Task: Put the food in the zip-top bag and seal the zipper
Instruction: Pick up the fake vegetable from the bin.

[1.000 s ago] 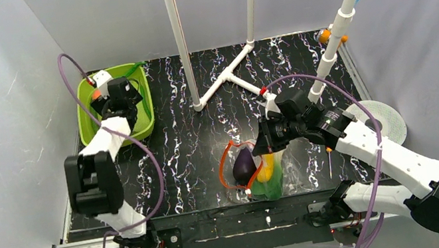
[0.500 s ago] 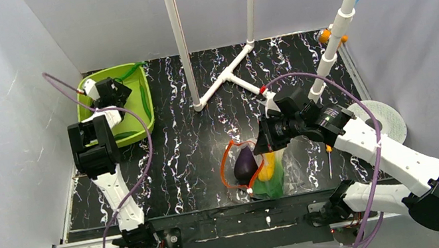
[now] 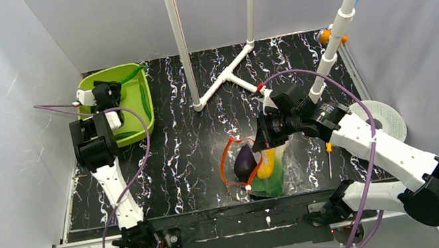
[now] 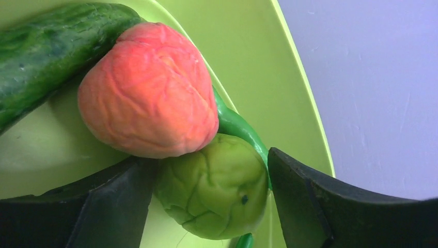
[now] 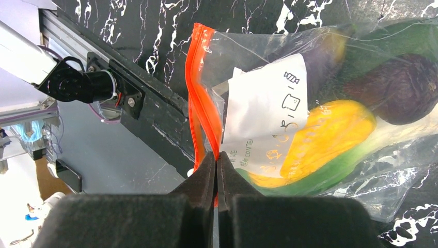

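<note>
While the right fingers (image 5: pixel 202 182) pinch the zipper (image 5: pixel 199 88), seemingly to hold the zip-top bag (image 5: pixel 258 46) open, the left fingers (image 4: pixel 111 204) sit spread around the lime-green fruit (image 4: pixel 214 188) between them.

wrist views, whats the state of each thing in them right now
clear plastic zip-top bag, mouth open, food inside
red-orange zipper strip, unsealed, pinched at one spot
right end effector, shut on the zipper strip
left end effector, open around the round lime-green fruit
round lime-green fruit, in the lime-green plastic tub, against the red-orange fruit
dark purple eggplant, inside the bag
</note>
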`<control>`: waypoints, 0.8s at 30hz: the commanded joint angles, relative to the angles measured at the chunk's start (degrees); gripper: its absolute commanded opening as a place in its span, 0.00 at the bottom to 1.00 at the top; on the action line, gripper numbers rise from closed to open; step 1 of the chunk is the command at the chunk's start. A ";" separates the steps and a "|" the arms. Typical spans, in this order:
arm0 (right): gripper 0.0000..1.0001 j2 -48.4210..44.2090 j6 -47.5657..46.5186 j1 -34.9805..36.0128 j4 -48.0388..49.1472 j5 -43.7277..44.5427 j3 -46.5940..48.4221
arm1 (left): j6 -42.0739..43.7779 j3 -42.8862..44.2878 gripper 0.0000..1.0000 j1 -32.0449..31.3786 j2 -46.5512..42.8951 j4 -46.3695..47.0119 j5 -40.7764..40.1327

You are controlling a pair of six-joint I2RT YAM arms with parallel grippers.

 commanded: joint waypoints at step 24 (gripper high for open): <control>0.01 -5.15 1.31 -0.52 2.25 2.94 -0.70 | -7.69 -13.62 0.33 -0.20 -21.47 -8.39 16.25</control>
